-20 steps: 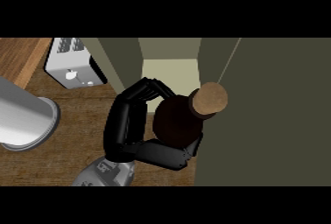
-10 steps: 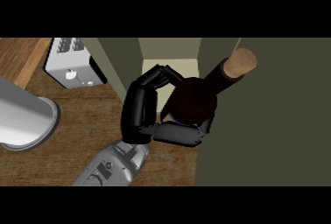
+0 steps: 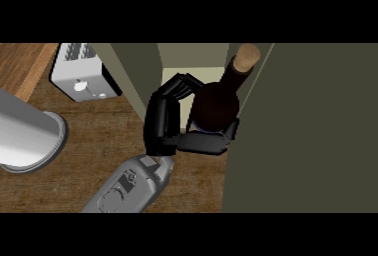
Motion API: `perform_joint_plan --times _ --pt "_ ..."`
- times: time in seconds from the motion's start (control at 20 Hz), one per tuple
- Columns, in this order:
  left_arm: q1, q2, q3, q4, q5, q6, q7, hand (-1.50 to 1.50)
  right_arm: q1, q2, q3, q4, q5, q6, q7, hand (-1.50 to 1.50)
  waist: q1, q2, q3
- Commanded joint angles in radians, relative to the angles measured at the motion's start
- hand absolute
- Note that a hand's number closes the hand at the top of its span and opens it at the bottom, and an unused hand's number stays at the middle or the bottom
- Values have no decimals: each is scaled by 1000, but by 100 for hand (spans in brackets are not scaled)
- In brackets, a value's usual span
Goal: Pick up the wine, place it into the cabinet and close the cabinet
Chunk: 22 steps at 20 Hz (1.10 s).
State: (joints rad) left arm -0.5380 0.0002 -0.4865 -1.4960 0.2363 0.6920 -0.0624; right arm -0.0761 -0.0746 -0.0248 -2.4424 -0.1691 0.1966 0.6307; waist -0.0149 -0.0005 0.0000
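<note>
Head view, read from left to right. At the far left a large grey metal cylinder (image 3: 26, 132) stands on the wooden counter (image 3: 96, 135), its rounded rim cut off by the view's left edge. Behind it, toward the top, a white toaster (image 3: 83, 77) sits on the counter, its slots showing as a ribbed patch on its upper face.

Just right of the toaster rises the olive-green side wall of the cabinet (image 3: 136, 75), and past that wall the paler cabinet interior (image 3: 193, 57) opens.

A single grey forearm (image 3: 131, 187) enters from the lower edge at centre-left and ends in a black hand (image 3: 166, 122). Which of the robot's hands this is cannot be told with certainty from the view; by its place it is taken as the left. Its fingers curl round the far side of the wine bottle (image 3: 215, 107) while the thumb wraps the near side, so the hand is grasping the bottle by its dark body.

The wine bottle is tilted, its tan cork end (image 3: 246, 54) leaning up and to the right, and it lies at the cabinet's opening.

At the right, the broad dark-green cabinet door (image 3: 310, 130) fills the view, touching or just beside the bottle's neck.
</note>
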Motion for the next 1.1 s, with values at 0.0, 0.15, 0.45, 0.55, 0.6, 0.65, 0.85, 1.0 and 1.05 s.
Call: perform_joint_plan --times 0.0,0.15,0.45,0.55,0.6,0.65,0.85,1.0,1.05 --pt "5 0 -31 7 47 54 -32 150 62 25 6 -81 -53 12 -37 -150 4 0 0" --pt "45 0 -5 70 27 -18 -89 150 22 -7 -23 -155 -106 -29 83 -150 4 -1 0" --pt "55 0 -58 172 5 25 -165 150 27 4 -19 -111 -100 -20 43 -150 3 -1 0" --pt "29 0 21 268 22 -42 -244 150 35 0 -28 -125 -109 -13 38 -150 0 1 0" --pt "48 0 -52 244 33 12 -254 150 22 23 38 -105 -30 -22 21 -150 3 0 0" --pt "37 1 4 222 -19 -20 -200 150 -33 13 15 -85 -44 -53 61 -150 10 -1 0" --pt "-2 0 57 329 59 -36 -301 150 49 3 -12 -142 -109 -14 37 -150 -3 1 0" --pt "32 0 65 331 61 -40 -344 150 50 7 -2 -146 -107 -18 36 -150 1 0 0" --pt "-20 0 66 357 93 -20 -330 150 -28 -11 -21 -98 -73 -42 57 -150 2 1 0"
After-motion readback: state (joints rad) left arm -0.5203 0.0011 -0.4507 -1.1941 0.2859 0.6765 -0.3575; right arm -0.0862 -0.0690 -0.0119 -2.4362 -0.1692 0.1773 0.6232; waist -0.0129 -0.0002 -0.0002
